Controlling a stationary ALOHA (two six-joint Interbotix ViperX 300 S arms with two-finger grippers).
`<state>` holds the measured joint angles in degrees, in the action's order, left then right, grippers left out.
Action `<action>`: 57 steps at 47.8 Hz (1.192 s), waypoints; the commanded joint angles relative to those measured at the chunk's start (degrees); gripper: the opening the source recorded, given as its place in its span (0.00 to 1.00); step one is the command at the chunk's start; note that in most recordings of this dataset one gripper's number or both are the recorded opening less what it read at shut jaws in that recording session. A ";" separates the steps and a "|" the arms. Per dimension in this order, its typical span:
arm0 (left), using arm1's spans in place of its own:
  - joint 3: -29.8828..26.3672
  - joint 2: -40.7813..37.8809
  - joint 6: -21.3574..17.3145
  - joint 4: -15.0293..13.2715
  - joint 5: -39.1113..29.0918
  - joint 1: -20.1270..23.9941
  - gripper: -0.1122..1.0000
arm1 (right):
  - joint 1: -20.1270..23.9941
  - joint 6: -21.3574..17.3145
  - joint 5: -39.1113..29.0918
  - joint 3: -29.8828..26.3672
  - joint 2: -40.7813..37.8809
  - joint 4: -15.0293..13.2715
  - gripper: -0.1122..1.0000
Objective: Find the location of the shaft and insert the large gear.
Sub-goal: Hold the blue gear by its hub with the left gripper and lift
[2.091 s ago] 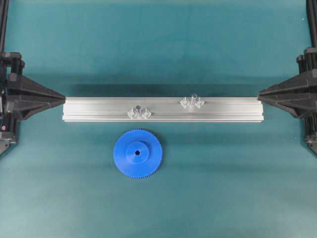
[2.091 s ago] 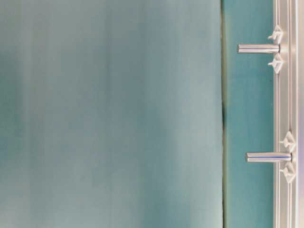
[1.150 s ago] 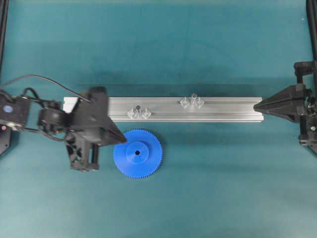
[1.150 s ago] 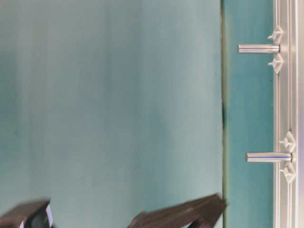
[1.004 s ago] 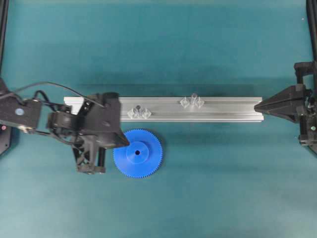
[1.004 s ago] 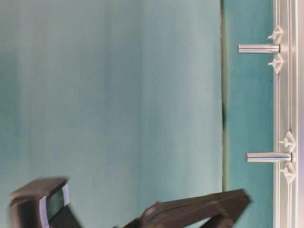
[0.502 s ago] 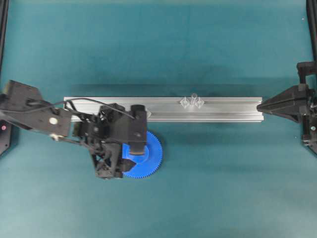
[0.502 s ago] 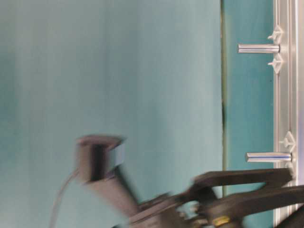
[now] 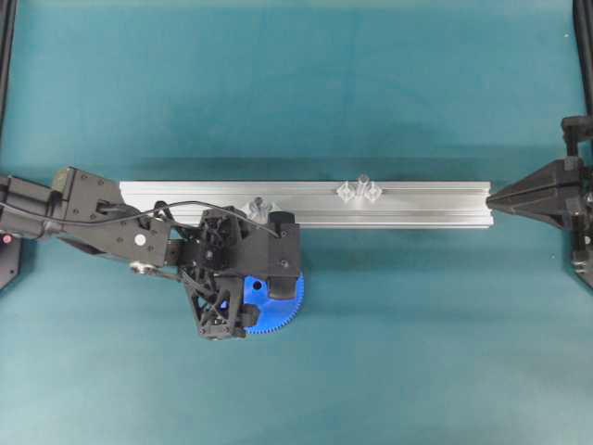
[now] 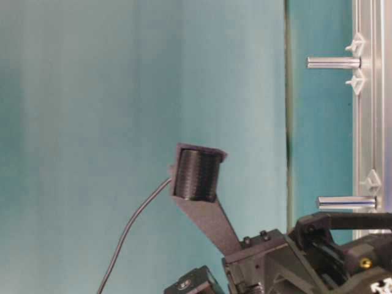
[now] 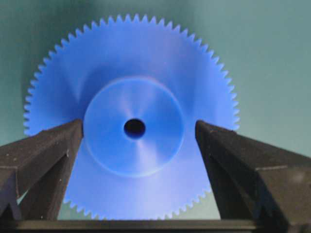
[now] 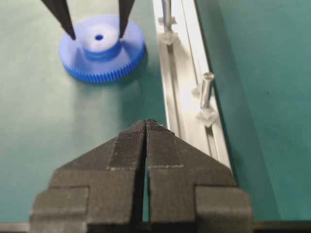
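Overhead view: the black left gripper (image 9: pixel 269 283) hangs over the bright blue toothed plastic large gear (image 9: pixel 283 306), which lies on the teal mat (image 9: pixel 417 352) just in front of the long silver aluminium rail (image 9: pixel 426 209); a clear twin-diamond bracket with a short grey pin, the shaft (image 9: pixel 258 206), stands on the rail just behind the gripper; a second pin bracket (image 9: pixel 359 190) sits farther right
Left wrist view: fingers (image 11: pixel 43 150) spread wide, either side of the gear's raised hub (image 11: pixel 133 127), not touching it
Right wrist view: the black right gripper (image 12: pixel 146 127) has its jaws pressed together, empty, well apart from the gear
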<state>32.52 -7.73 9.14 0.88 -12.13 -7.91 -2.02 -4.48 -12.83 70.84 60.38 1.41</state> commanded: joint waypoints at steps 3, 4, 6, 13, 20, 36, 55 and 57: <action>-0.97 0.35 -0.09 0.09 -0.18 -0.26 0.94 | -0.09 -0.53 0.44 -0.35 -0.09 0.09 0.10; -0.97 0.26 -0.09 0.09 -0.18 -0.35 0.94 | -0.09 -0.62 0.35 -0.35 -0.09 0.09 0.10; -1.05 0.18 -0.18 0.18 -0.18 -0.26 0.94 | -0.09 -0.62 0.44 -0.35 0.00 0.09 0.10; -2.11 -0.70 -0.18 0.18 -0.18 -0.26 0.94 | -0.09 -0.62 0.44 -0.26 0.00 0.09 0.10; -2.72 -1.58 -0.09 0.18 -0.18 -0.26 0.94 | -0.09 -0.62 0.44 -0.26 0.00 0.09 0.10; -2.29 -1.76 -0.09 0.09 -1.67 -0.26 0.94 | -0.09 -1.05 0.62 -0.35 0.00 0.09 0.10; -2.20 -1.41 -0.26 0.18 -5.10 -0.35 0.94 | -0.18 -1.05 0.79 -0.35 0.00 0.09 0.10; -2.20 -1.14 -0.18 0.18 -5.27 -0.26 0.94 | -0.18 -1.05 0.79 -0.35 0.09 0.09 0.10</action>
<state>30.59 -9.93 8.96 0.97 -17.23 -8.17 -2.02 -5.01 -12.57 71.19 60.73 1.32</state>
